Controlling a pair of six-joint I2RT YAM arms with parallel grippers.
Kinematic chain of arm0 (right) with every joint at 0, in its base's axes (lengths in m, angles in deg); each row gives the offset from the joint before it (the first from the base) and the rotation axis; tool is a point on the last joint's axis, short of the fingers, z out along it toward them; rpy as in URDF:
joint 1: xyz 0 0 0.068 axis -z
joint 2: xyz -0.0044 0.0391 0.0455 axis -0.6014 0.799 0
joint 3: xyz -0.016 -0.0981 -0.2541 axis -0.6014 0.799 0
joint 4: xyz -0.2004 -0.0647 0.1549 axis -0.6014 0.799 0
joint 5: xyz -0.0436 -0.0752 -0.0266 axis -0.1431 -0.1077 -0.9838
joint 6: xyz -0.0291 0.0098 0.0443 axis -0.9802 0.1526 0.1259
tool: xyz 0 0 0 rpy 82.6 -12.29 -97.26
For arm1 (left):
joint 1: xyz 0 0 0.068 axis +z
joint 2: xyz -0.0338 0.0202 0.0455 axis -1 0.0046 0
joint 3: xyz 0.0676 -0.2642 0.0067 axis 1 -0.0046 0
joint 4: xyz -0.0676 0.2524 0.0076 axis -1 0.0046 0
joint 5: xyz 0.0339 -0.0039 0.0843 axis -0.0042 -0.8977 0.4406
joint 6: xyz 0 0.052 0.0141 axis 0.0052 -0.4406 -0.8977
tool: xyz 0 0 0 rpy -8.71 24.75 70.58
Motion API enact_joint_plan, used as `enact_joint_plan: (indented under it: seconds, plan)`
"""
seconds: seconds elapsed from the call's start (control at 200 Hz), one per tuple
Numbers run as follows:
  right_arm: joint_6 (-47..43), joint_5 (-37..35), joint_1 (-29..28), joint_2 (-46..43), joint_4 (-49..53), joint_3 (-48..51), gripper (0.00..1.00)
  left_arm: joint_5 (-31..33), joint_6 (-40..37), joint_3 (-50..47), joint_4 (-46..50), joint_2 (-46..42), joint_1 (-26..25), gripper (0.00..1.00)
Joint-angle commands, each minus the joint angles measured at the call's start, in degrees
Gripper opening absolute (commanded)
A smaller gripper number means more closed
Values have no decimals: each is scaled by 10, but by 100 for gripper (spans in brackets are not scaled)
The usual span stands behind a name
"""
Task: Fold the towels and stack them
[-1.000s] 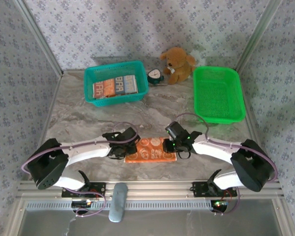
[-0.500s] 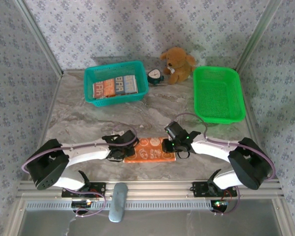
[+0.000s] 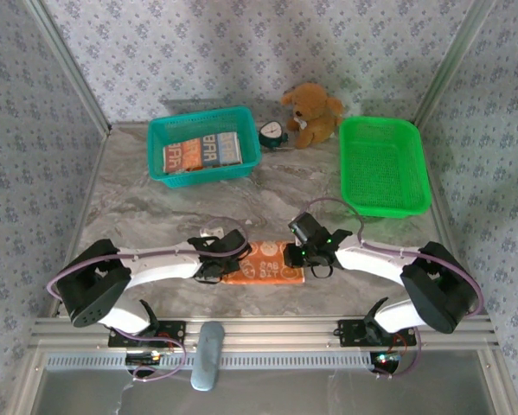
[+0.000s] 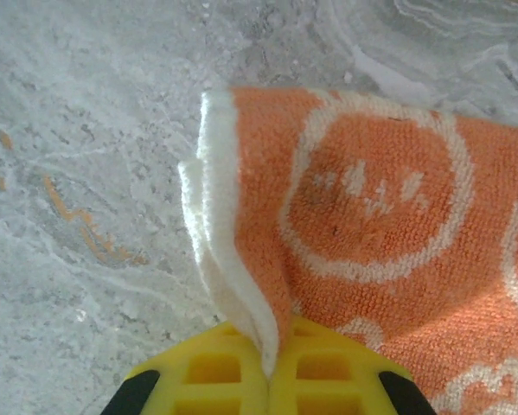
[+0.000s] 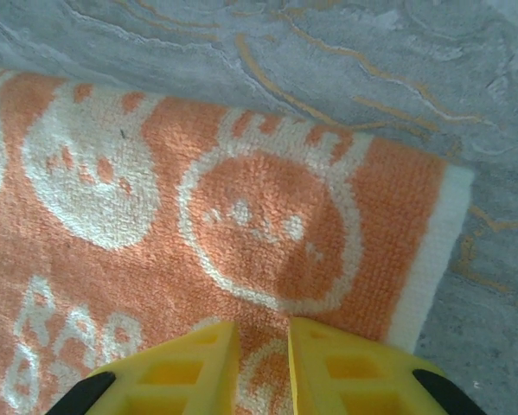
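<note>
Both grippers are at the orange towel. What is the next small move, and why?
Probably grip the right end too, to start a fold: the left gripper is shut on the left edge of the orange towel, and the right gripper is open over its right end.

The marble counter (image 3: pixel 155 207) carries an orange towel (image 3: pixel 263 264) between the left claw (image 3: pixel 224 264) and right claw (image 3: pixel 297 258), with a teal basket (image 3: pixel 202 115), a green basket (image 3: pixel 388 210) and a plush toy (image 3: pixel 312 112) well beyond them.
</note>
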Motion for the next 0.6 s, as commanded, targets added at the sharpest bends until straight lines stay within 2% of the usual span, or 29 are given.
enact_joint_plan:
  seconds: [0.0,0.195,0.375,0.435,0.595]
  plan:
    - [-9,-6,-2,-2,22,-27,28,-27,-11,-22,10,41,0,0]
    - [-17,-8,7,-23,57,-59,55,7,-23,38,132,-19,8,0]
    - [-18,-6,33,-59,73,-77,83,30,-47,136,252,-72,26,0]
    - [-19,-6,44,-68,78,-85,99,34,-60,173,282,-82,33,0]
    - [-31,-8,68,-82,91,-105,100,37,-91,289,348,-85,57,0]
